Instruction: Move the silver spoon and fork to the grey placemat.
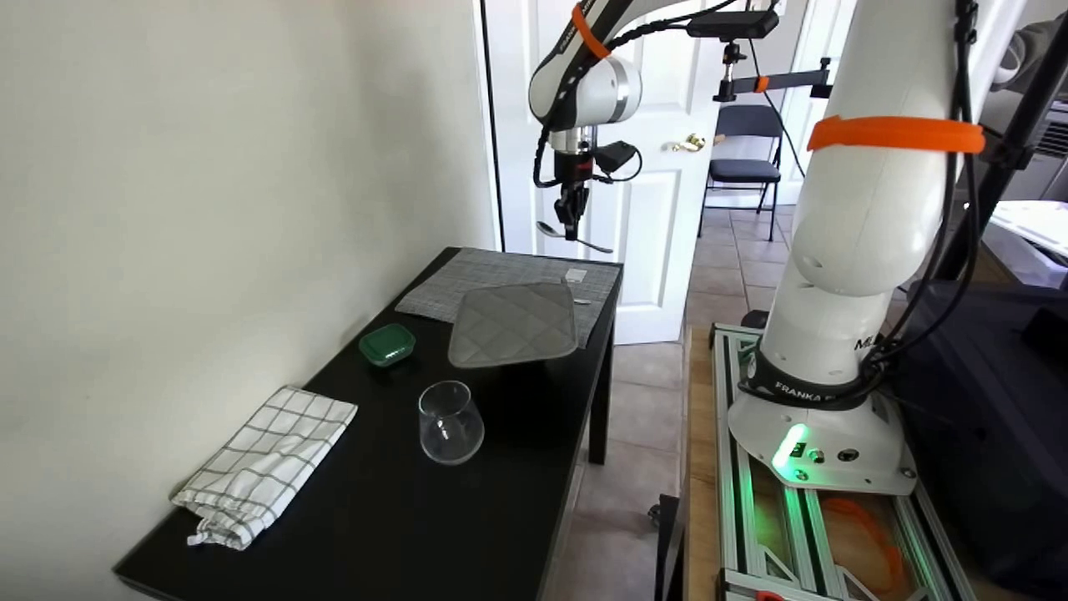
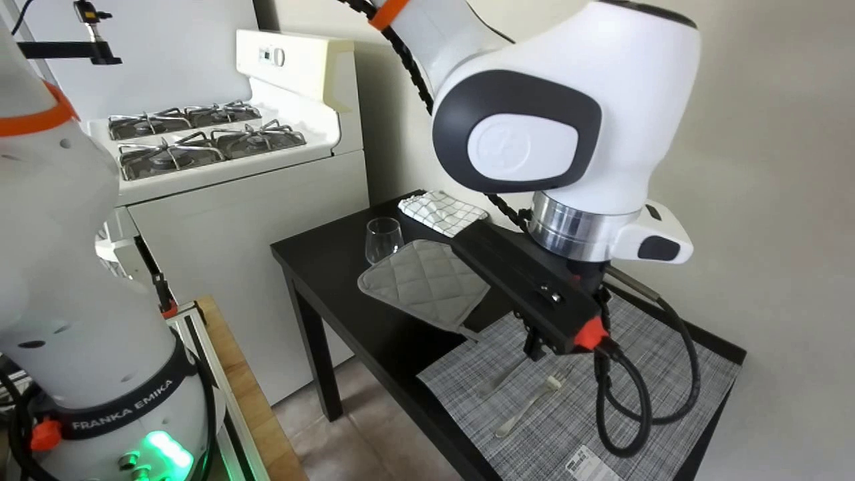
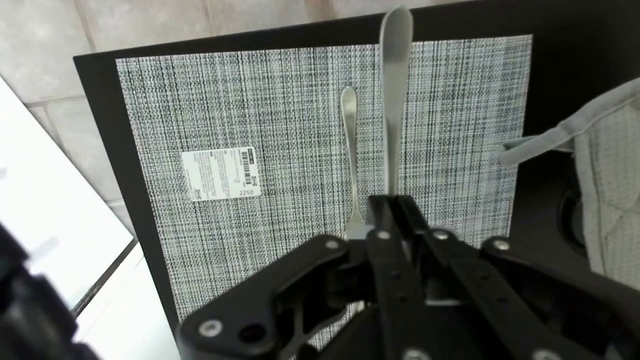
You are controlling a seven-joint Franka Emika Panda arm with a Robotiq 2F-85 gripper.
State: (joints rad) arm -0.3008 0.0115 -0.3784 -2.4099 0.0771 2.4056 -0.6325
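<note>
Hovering, jaws clamped on spoon [image 3: 395, 100] | black table [image 1: 467, 534]: fork [image 3: 352, 150] on placemat [image 3: 280, 110] | tiled floor [image 1: 642, 417], stove [image 2: 247, 207]

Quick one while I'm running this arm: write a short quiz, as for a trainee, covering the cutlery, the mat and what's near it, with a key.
1. Which utensil is the pincer gripping?
2. True or false: the fork lies on the grey placemat.
3. Which of these is nearest the placemat?
a) the drinking glass
b) the quilted pot holder
c) the checked cloth

Key
1. The spoon
2. True
3. b
</note>
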